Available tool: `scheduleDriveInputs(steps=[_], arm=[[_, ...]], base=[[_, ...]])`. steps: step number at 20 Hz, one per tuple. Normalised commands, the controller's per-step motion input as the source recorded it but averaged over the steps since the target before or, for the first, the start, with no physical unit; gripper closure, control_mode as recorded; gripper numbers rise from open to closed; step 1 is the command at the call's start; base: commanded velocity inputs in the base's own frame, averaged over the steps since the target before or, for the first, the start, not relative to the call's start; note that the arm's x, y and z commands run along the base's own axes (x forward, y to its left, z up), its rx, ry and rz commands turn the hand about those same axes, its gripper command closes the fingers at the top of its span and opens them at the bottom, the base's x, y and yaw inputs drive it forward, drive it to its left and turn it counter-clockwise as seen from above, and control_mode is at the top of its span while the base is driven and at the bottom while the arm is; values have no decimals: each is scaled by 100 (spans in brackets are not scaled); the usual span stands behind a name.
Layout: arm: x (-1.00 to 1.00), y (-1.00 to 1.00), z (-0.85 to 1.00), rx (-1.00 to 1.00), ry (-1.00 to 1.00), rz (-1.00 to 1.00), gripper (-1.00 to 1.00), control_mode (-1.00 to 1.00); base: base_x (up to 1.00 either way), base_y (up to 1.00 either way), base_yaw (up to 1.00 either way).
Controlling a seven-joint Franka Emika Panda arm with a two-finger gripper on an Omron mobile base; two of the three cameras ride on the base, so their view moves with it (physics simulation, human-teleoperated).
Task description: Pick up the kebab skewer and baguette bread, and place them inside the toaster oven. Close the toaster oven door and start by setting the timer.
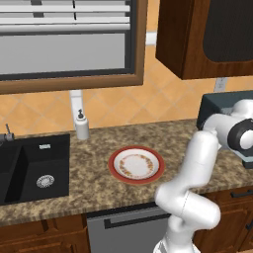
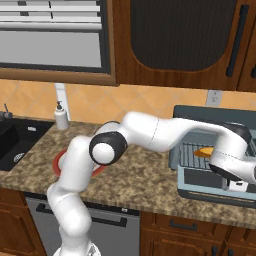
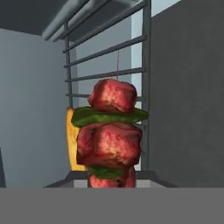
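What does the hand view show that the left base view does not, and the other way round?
Hand view alone: the skewer, meat chunks and green pieces close up, in front of the oven's wire rack, with the orange bread behind it.

Left base view alone: the red-rimmed plate with no food on it, the soap bottle, the black sink and the window.

Both: the blue-grey oven, seen from outside in one and from inside in the other.
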Motion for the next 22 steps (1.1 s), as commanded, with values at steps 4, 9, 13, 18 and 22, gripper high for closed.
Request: scheduleDriveInputs(steps=[4,9,13,18,22], arm=[[13,42,3,0,-2,0,100,-100],[31,30,9,0,0,0,100,-100],[42,6,5,0,6,0,100,-100],[18,3,-2,0,3,0,100,-100],[11,0,-10,0,2,0,100,-100]], base=[[0,0,0],[0,0,0],[0,0,0],[0,0,0],[0,0,0]])
